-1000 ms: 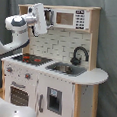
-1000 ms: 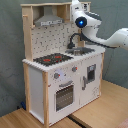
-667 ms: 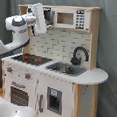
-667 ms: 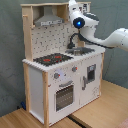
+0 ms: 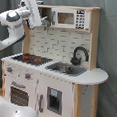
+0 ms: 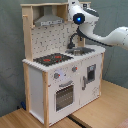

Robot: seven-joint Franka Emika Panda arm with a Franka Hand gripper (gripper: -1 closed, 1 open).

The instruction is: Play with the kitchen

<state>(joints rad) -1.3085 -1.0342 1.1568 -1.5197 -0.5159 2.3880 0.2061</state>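
Observation:
The kitchen (image 5: pixel 53 79) is a white and light-wood toy unit, seen in both exterior views. It has a black faucet (image 5: pixel 80 55), a steel sink (image 5: pixel 65 69), a red-ringed stovetop (image 5: pixel 28 58) and an oven door (image 5: pixel 19 95). My gripper (image 5: pixel 41 20) hangs high at the unit's upper corner, beside the grey hood (image 6: pixel 48 20) and above the stovetop, touching nothing that I can make out. In the second exterior view the kitchen (image 6: pixel 60 80) shows its faucet (image 6: pixel 74 40), and my wrist (image 6: pixel 80 16) with its blue light sits above the sink (image 6: pixel 83 50).
A microwave panel (image 5: pixel 66 18) fills the upper shelf. A rounded counter end (image 5: pixel 96 76) sticks out on the first exterior view's right. The unit stands on a wooden table (image 6: pixel 107 107). A grey curtain hangs behind.
My hand has crept slightly upward near the hood; nothing on the kitchen has moved.

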